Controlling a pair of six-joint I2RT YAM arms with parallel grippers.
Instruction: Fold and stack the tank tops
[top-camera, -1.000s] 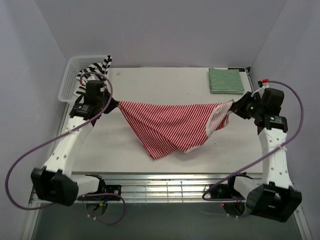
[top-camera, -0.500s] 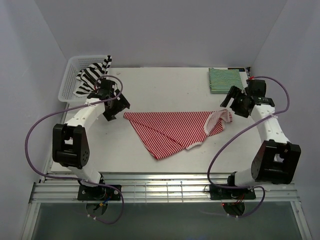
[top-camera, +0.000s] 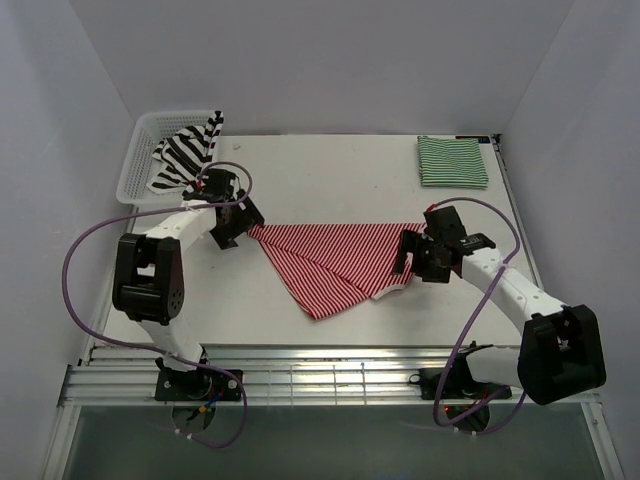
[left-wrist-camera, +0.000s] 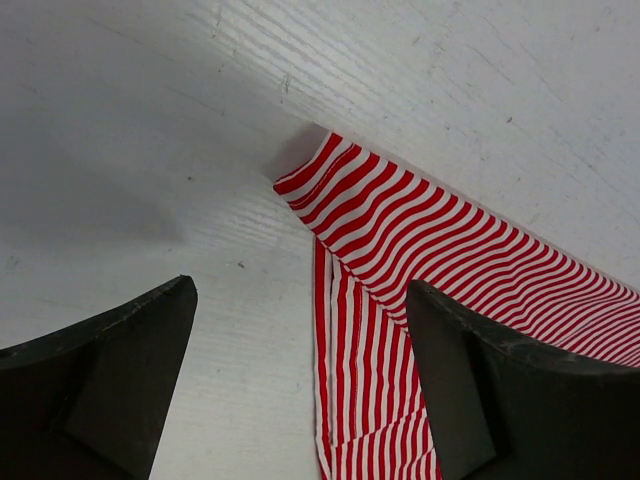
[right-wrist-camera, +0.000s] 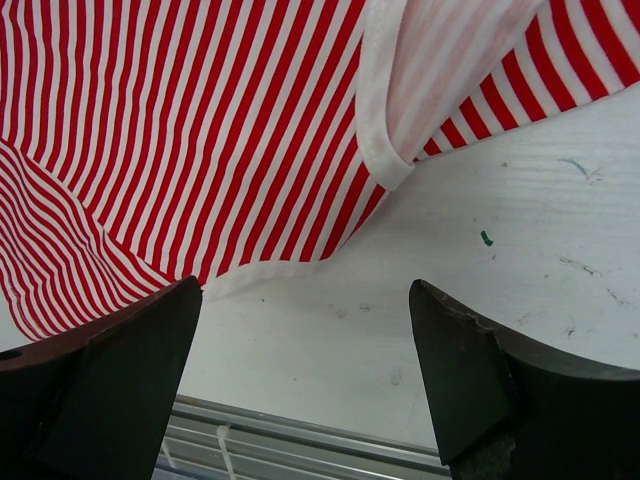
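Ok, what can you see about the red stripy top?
The red-and-white tank top is soft, thin-striped cloth with white trim. It lies on the white table, bunched into a rough triangle with layers folded over. The left gripper hangs open over its narrow left corner, the right gripper open over its trimmed right edge; neither holds it.

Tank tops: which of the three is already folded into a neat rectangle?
The green-and-white tank top at the table's far right corner. The red-and-white one lies rumpled in the middle; the black-and-white one lies across the basket.
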